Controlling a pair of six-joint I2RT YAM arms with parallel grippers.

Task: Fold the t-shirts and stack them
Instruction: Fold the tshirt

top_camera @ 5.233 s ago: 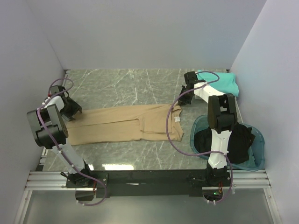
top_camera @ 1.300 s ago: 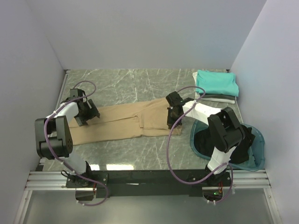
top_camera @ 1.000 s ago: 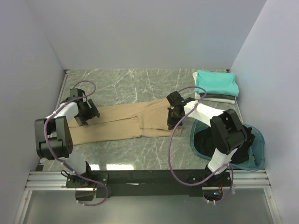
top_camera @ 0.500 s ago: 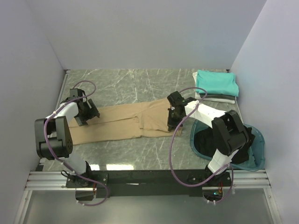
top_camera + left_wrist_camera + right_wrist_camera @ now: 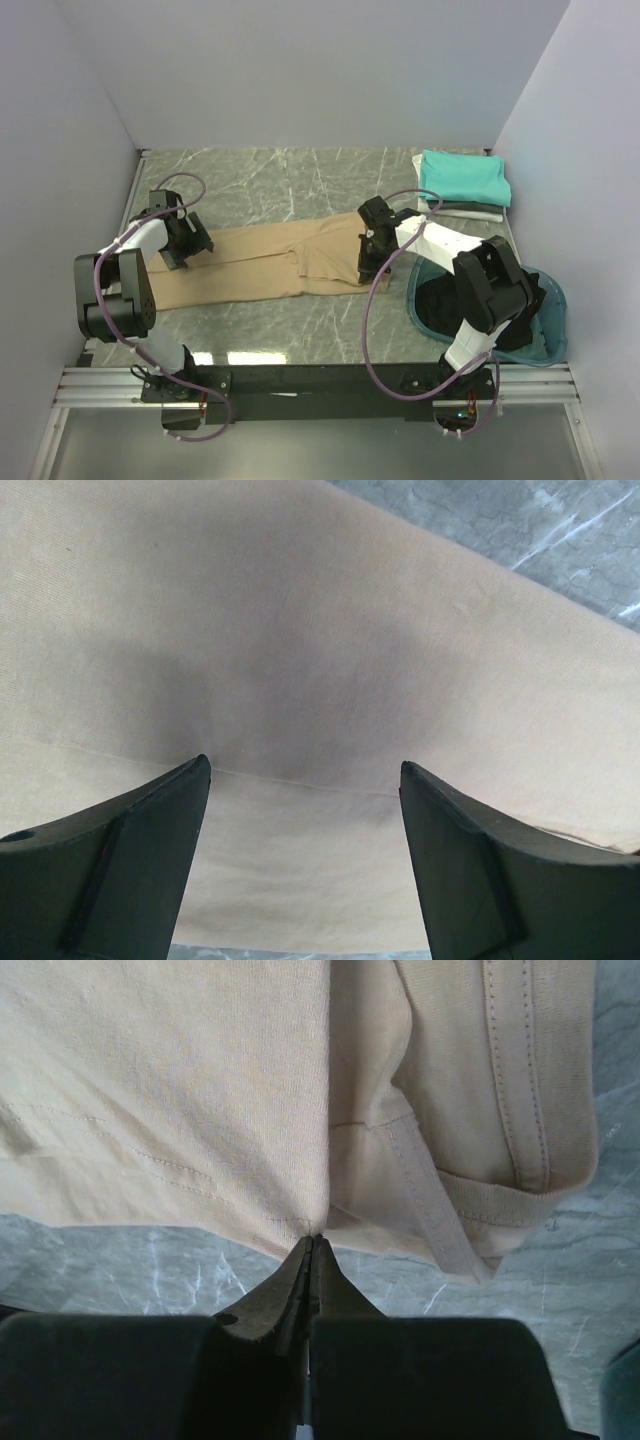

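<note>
The tan t-shirt lies as a long folded strip across the table, its neck end on the right. My left gripper hovers low over its left part, jaws wide open, with only tan cloth between the fingers. My right gripper is at the neck end, shut on the shirt's near edge; the cloth creases up from the tips and the collar band lies to their right. A folded teal t-shirt tops a grey and white stack at the back right. A black t-shirt sits in the basin.
The round teal basin stands at the front right, beside the right arm. Grey walls close the left, back and right sides. Marbled tabletop shows behind the tan shirt and in front of it.
Since 5 s ago both grippers moved inward onto the tan shirt, the right one from the shirt's back right corner. Over the last second the right gripper edged slightly nearer; the left has not moved.
</note>
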